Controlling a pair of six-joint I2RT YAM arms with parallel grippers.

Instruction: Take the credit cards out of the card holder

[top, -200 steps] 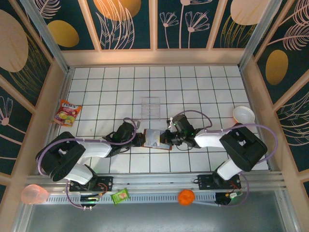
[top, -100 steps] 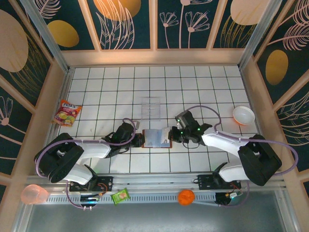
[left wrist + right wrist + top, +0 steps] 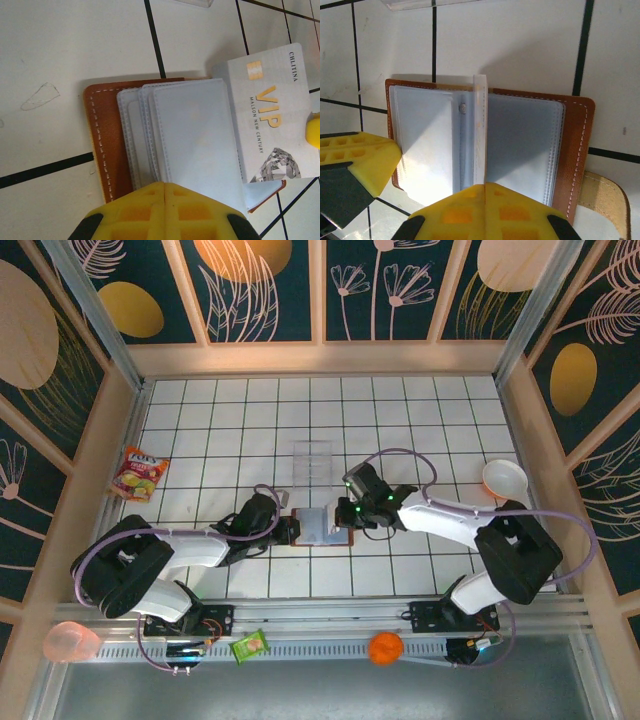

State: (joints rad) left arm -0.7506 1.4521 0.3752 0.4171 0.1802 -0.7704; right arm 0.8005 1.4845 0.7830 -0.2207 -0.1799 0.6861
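Note:
The card holder (image 3: 318, 529) lies open on the tiles, brown leather (image 3: 102, 145) with pale grey-blue sleeves (image 3: 195, 135). My left gripper (image 3: 165, 185) is shut, its tip resting on the near edge of the sleeves (image 3: 293, 530). My right gripper (image 3: 485, 186) is shut on a credit card (image 3: 479, 130), seen edge-on above the fold (image 3: 343, 518). The left wrist view shows that card's pale face (image 3: 270, 130) with gold VIP lettering, standing over the holder's right half. The clasp tab (image 3: 606, 196) sticks out beside the right wrist's fingers.
A clear plastic tray (image 3: 312, 462) sits just behind the holder. A white bowl (image 3: 504, 478) is at the right, a candy bag (image 3: 138, 473) at the left wall. An orange cup (image 3: 70, 642), a green packet (image 3: 249, 645) and an orange lid (image 3: 385, 647) lie on the front rail.
My right gripper has drawn back to the right and then returned left over the holder's right half, holding the card. The left gripper has stayed on the holder's left edge.

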